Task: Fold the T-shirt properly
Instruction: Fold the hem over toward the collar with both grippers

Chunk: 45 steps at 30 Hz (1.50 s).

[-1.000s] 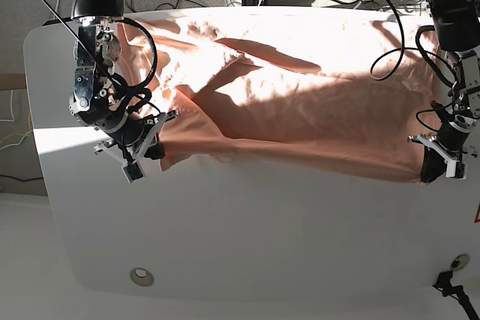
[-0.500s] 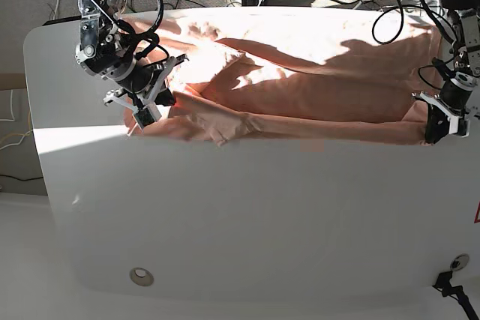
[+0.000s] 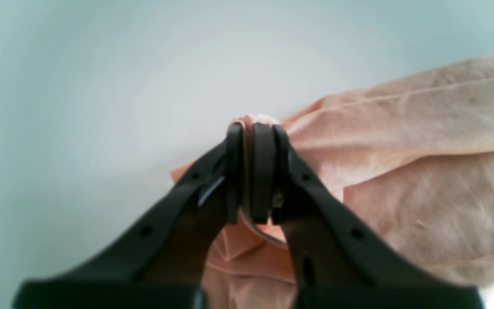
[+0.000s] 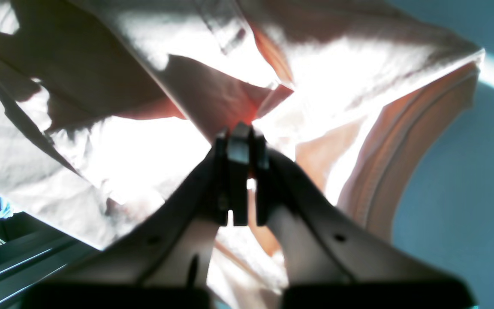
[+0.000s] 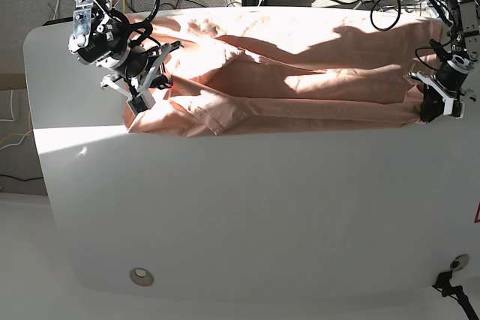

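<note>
Shirt (image 5: 300, 73) now folded into a long band across the far half of the bench (image 5: 247, 215), near edge drawn well back from where it lay a second ago. Left tool (image 5: 433, 110) clamped tight on the shirt's corner at the base view's right end, pulled farther up the bench than before. Right tool (image 5: 144, 94) pinched shut on a bunched fold at the other end, likewise carried away from the near edge. Cloth creased, sunlit along the far side.
</note>
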Tool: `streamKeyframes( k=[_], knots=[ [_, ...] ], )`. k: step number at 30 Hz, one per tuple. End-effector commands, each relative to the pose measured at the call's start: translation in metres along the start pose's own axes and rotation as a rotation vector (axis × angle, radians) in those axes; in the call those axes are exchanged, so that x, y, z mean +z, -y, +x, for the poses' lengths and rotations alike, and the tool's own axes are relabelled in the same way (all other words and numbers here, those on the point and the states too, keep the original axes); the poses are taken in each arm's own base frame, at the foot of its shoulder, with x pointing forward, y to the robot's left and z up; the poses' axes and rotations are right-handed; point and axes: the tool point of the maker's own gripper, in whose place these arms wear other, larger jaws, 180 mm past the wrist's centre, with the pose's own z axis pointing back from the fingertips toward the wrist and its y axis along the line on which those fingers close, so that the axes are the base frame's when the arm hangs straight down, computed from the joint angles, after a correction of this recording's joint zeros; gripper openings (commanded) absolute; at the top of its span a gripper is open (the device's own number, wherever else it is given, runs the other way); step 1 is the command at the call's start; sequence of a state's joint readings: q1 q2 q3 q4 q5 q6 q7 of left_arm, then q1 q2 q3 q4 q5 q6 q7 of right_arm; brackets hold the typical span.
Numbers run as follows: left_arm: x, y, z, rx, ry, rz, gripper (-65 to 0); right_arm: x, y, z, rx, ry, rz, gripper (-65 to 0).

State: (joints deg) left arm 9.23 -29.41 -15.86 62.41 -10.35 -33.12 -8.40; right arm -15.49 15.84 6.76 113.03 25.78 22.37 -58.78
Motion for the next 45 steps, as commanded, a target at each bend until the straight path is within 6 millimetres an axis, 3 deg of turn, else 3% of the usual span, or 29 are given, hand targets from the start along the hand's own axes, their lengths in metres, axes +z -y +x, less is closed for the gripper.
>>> streamKeyframes(
  k=[1, 5, 7, 13, 19, 22, 26, 32, 40, 42, 45],
  knots=[
    [0.009, -0.027, 0.025, -0.026, 0.065, 0.049, -65.0, 0.004, 0.003, 0.009, 0.015, 0.03, -0.009, -65.0],
    [0.02, -0.046, 0.033, -0.018, 0.092, 0.102, -65.0, 0.007, 0.0, 0.007, 0.018, 0.028, -0.008, -65.0],
    [0.023, -0.046, 0.049, -0.032, 0.132, 0.086, -65.0, 0.007, 0.0, 0.008, 0.019, 0.033, -0.008, -65.0],
    [0.026, -0.021, 0.064, -0.052, 0.181, 0.028, -65.0, 0.009, -0.003, 0.029, 0.016, 0.16, -0.002, -65.0],
    [0.025, -0.011, 0.086, -0.084, 0.233, 0.009, -65.0, 0.016, -0.004, 0.06, 0.026, 0.333, -0.003, -65.0],
    [0.027, 0.001, 0.1, -0.106, 0.27, -0.01, -65.0, 0.018, -0.006, 0.06, 0.022, 0.358, 0.001, -65.0],
    [0.034, 0.01, 0.096, -0.133, 0.242, -0.027, -65.0, 0.019, -0.011, 0.041, 0.002, 0.319, 0.012, -65.0],
    [0.05, -0.008, 0.084, -0.127, 0.21, 0.023, -65.0, 0.019, -0.02, 0.007, -0.027, 0.228, 0.028, -65.0],
    [0.058, -0.027, 0.033, -0.078, 0.077, 0.049, -65.0, 0.02, -0.014, -0.015, 0.001, 0.13, 0.017, -65.0],
    [0.064, -0.027, 0.015, -0.06, 0.031, 0.049, -65.0, 0.022, -0.012, -0.02, 0.008, 0.113, 0.017, -65.0],
    [0.069, -0.024, 0.003, -0.056, 0.001, 0.044, -65.0, 0.022, -0.01, -0.022, 0.014, 0.106, 0.009, -65.0]
  ],
)
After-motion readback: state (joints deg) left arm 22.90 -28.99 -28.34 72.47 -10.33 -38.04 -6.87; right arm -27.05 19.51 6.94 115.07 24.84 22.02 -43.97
